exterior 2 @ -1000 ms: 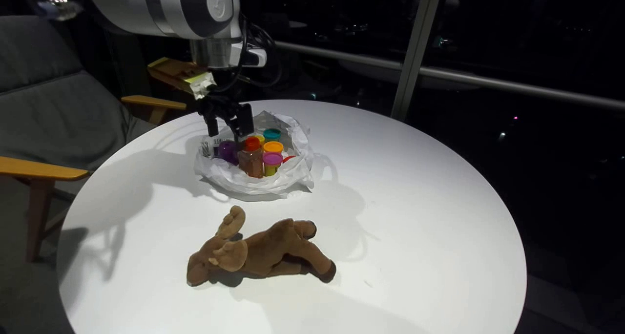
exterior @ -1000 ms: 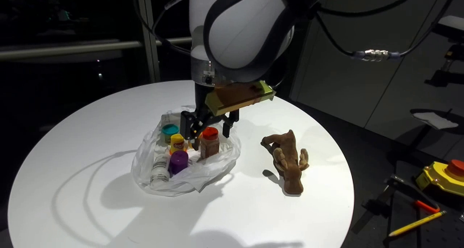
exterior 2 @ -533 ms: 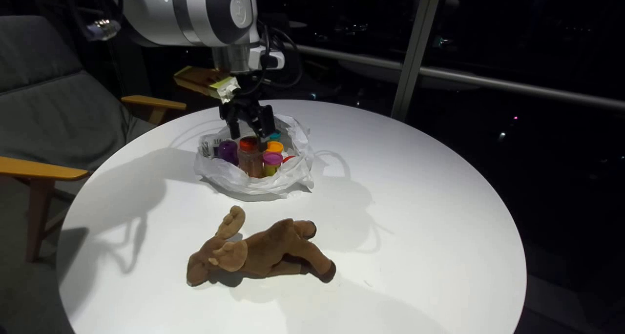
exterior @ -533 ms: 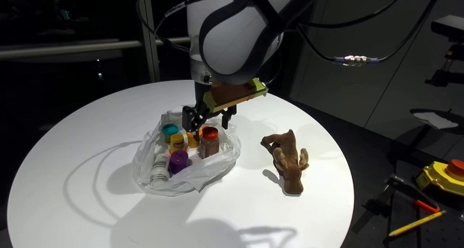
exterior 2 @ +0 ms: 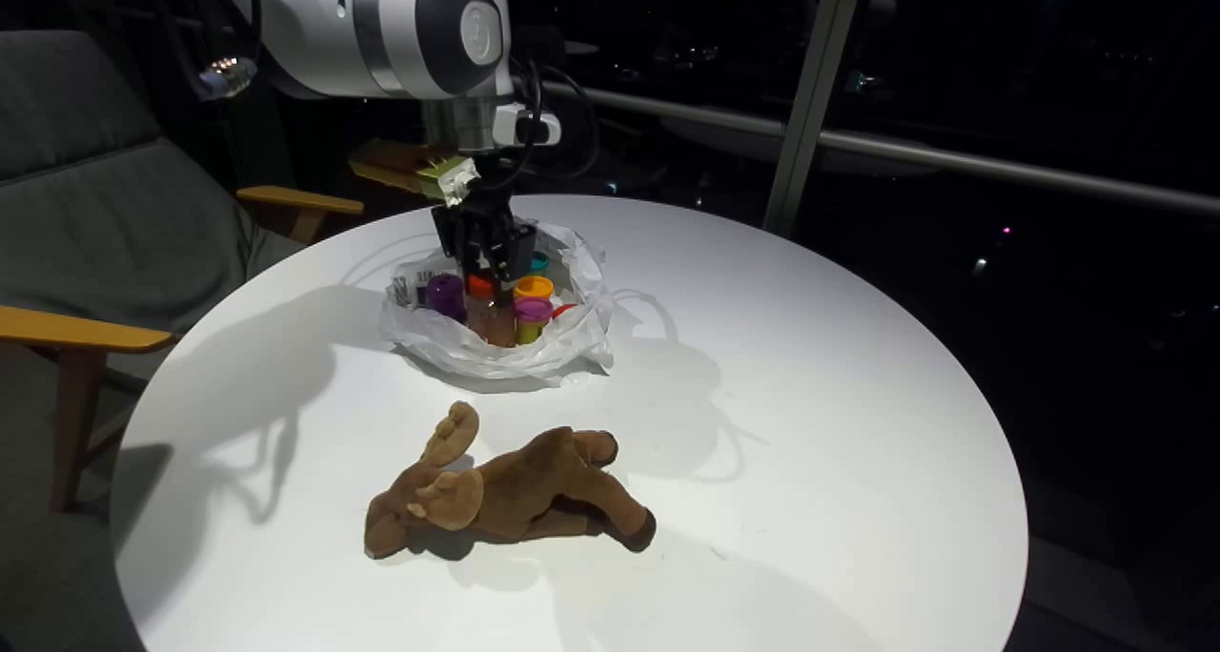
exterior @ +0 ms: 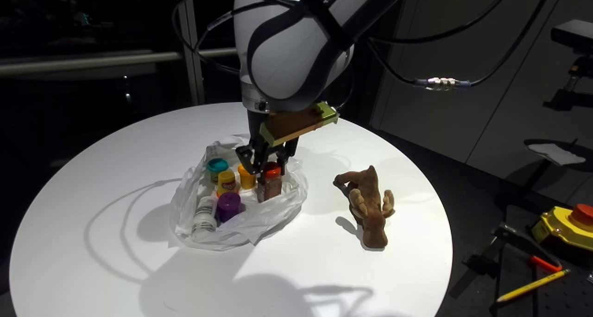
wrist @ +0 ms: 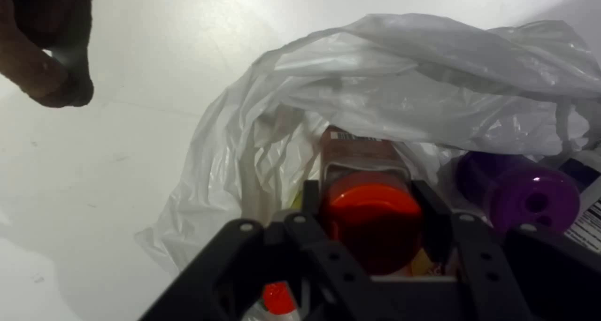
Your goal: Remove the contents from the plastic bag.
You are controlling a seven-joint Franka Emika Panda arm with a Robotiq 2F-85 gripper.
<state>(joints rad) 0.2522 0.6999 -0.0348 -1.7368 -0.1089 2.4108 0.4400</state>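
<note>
gripper [wrist: 368, 202]: pointing down over the plastic bag [wrist: 206, 189], fingers at cap height
jaws: pinching the red-lidded jar [exterior: 269, 192], one finger each side of its cap [wrist: 375, 200]
red-lidded jar: between the fingers, in the bag, about upright, brownish inside; base hidden
plastic bag: below and around the jaws, mouth up, thin whitish film, wrinkled; a fold lies just beyond the jar in wrist view
purple container [wrist: 523, 189]: in bag, just right of the jaws in wrist view
white labelled item [exterior: 204, 225]: in bag, past the purple container from the jaws
orange tub [exterior: 247, 180]: in bag, near the jaws, beside the jar
yellow cup [exterior: 227, 181]: in bag, a bit farther from the jaws than the orange tub
teal-lidded tub [exterior: 217, 168]: in bag, next to the yellow cup, farther out from the jaws
magenta-lidded tub [exterior 2: 532, 320]: in bag, low beside the jar, near the jaws; touching or not, can't tell
red piece [wrist: 278, 298]: behind the fingers in wrist view, mostly hidden, too little shows to name
plush moose [exterior 2: 534, 485]: out of the bag, lying on the table [exterior 2: 810, 395], well apart from the jaws in both exterior views; brown, antlers lighter
table: round, white, under the bag, below the jaws
armchair [exterior 2: 95, 171]: grey, wooden armrests, past the table edge, well away from the jaws
</note>
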